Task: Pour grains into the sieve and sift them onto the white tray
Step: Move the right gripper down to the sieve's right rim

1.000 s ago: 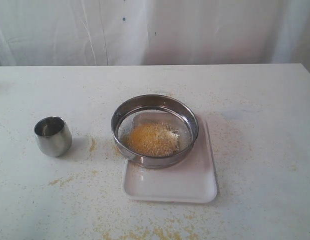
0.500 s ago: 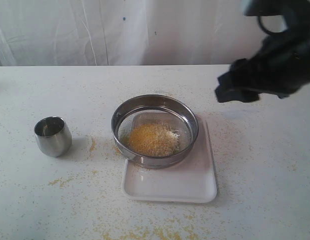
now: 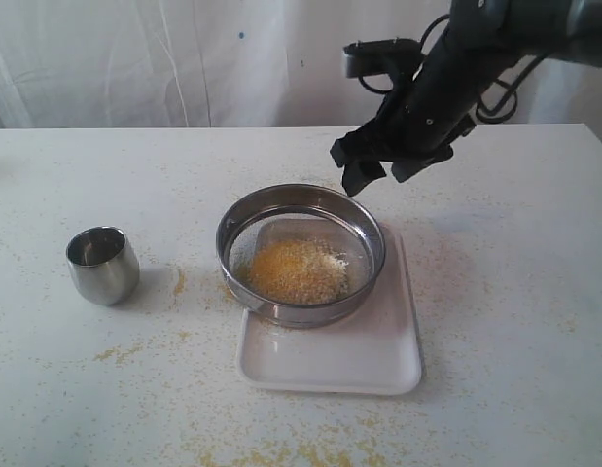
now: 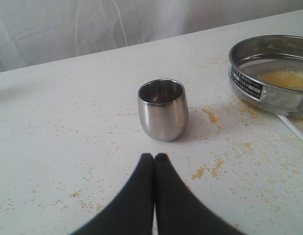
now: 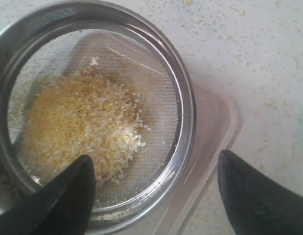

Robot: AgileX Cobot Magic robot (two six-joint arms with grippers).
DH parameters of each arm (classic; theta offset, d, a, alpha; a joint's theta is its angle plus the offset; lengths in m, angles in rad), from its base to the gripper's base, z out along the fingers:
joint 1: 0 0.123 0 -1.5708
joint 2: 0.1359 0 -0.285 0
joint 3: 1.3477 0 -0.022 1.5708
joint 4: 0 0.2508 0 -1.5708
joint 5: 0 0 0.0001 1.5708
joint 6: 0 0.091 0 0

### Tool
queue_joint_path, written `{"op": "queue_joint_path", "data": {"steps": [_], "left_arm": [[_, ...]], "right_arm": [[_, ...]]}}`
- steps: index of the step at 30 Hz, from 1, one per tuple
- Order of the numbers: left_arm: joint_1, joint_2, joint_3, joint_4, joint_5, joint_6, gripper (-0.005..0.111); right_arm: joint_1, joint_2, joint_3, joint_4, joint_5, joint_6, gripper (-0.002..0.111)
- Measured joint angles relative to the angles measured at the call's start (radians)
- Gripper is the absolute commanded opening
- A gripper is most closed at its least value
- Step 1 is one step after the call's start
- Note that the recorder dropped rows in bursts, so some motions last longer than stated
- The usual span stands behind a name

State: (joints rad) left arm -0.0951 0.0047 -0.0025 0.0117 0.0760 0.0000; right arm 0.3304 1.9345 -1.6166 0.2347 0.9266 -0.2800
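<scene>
The steel sieve (image 3: pixel 301 253) rests on the far half of the white tray (image 3: pixel 330 360) and holds a heap of yellow-beige grains (image 3: pixel 296 270) with a paler patch. My right gripper (image 3: pixel 373 165) hovers open above the sieve's far right rim, touching nothing. In the right wrist view its fingers (image 5: pixel 68 196) straddle the sieve (image 5: pixel 183 105) rim and the white tray (image 5: pixel 215 137) corner, with the grains (image 5: pixel 78 132) below. My left gripper (image 4: pixel 154 157) is shut and empty, a short way from the small steel cup (image 4: pixel 162 108); the sieve (image 4: pixel 268 73) lies off to one side.
The small steel cup (image 3: pixel 102 264) stands upright on the table left of the tray. Spilled grains (image 3: pixel 281 448) are scattered over the white tabletop, thickest near the front edge. A white curtain (image 3: pixel 184 58) hangs behind the table.
The right arm came in from the upper right and moved left and down, now hanging over the sieve's far rim. Sieve, tray and cup have not moved.
</scene>
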Motion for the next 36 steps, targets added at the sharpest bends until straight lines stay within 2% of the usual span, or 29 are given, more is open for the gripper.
{"op": "queue_joint_path", "data": {"steps": [18,23,26,29,36], "left_arm": [[0.000,0.000,0.000,0.000,0.000,0.000,0.000],[0.000,0.000,0.000,0.000,0.000,0.000,0.000],[0.000,0.000,0.000,0.000,0.000,0.000,0.000],[0.000,0.000,0.000,0.000,0.000,0.000,0.000],[0.000,0.000,0.000,0.000,0.000,0.000,0.000]], "right_arm": [[0.000,0.329,-0.223,-0.043,0.057,0.000,0.065],[0.000,0.360,-0.238,-0.043,0.066,0.000,0.051],[0.000,0.362,-0.242,-0.043,0.070,0.000,0.047],[0.000,0.362,-0.244,-0.043,0.089,0.000,0.036],[0.000,0.362,-0.244,-0.043,0.107,0.000,0.034]]}}
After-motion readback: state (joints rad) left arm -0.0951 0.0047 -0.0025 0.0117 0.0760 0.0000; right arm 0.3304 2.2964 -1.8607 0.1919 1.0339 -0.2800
